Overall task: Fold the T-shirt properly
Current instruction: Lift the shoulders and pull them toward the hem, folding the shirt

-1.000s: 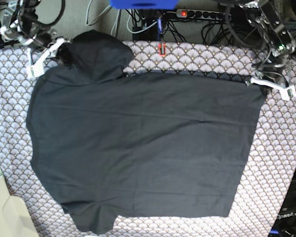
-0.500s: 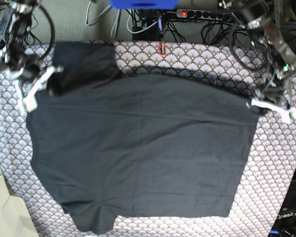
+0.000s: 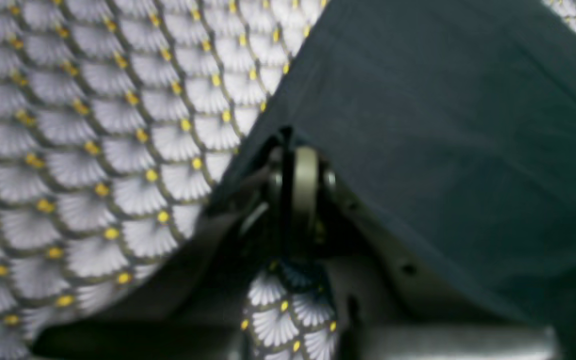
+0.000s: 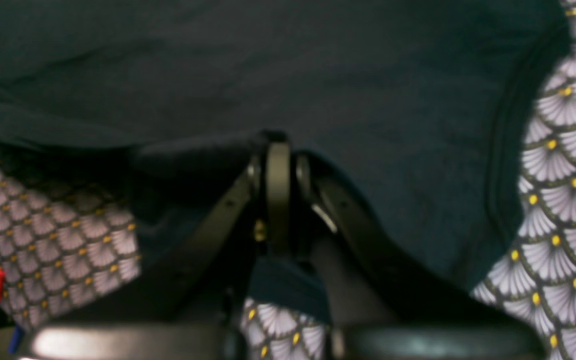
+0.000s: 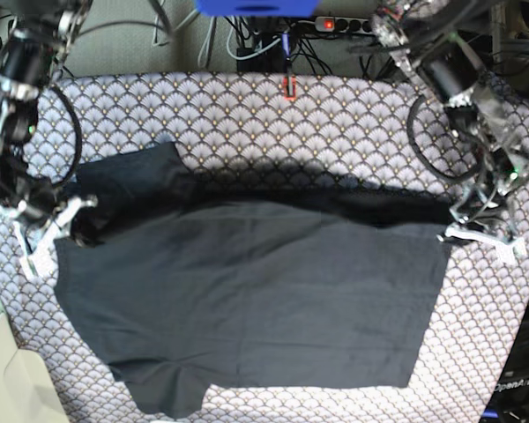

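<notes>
Plain black soft-cloth T-shirt (image 5: pixel 247 300) spread centre of scallop-print tabletop (image 5: pixel 335 123). Left tool (image 5: pixel 463 231) at 3 o'clock, right tool (image 5: pixel 66 225) at 9 o'clock, each clamped tight on edge. Advice: carry both corners level toward 6 o'clock side edge, cloth taut, avoid wrinkles.

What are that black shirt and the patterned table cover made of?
The T-shirt looks like soft matte knit cloth, likely cotton: it creases and drapes limply from the grippers. The tablecloth seems a printed fabric, grey scallops with yellow dots; whether woven or coated is unclear.
</notes>
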You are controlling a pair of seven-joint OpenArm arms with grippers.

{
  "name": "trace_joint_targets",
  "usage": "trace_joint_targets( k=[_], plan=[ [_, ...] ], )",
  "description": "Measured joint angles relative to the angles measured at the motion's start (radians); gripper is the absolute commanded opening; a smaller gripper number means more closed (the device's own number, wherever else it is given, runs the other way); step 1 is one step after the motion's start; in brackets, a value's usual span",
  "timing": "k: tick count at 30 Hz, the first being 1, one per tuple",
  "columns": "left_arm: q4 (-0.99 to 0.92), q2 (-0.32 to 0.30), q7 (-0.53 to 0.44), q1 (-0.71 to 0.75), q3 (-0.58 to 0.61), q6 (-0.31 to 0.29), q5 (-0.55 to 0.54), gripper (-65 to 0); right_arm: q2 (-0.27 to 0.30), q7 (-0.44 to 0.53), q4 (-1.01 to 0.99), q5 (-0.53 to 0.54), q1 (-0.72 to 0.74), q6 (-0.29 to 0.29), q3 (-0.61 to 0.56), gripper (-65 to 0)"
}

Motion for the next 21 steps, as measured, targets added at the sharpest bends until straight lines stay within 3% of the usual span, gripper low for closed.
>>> trace_joint_targets(
  k=[10,21],
  plan=[
    [-0.198,-0.047,-0.055,-0.126,-0.001,0.0,-0.002,-65.0,0.082,0.206,-0.352,0.008,0.177,0.0,-0.205,-65.0],
    [-0.219,-0.059,-0.054,-0.188,0.001,0.002,-0.003,-65.0,0.121,0.289,-0.551,-0.005,0.336,-0.001,-0.318,-65.0]
  ],
)
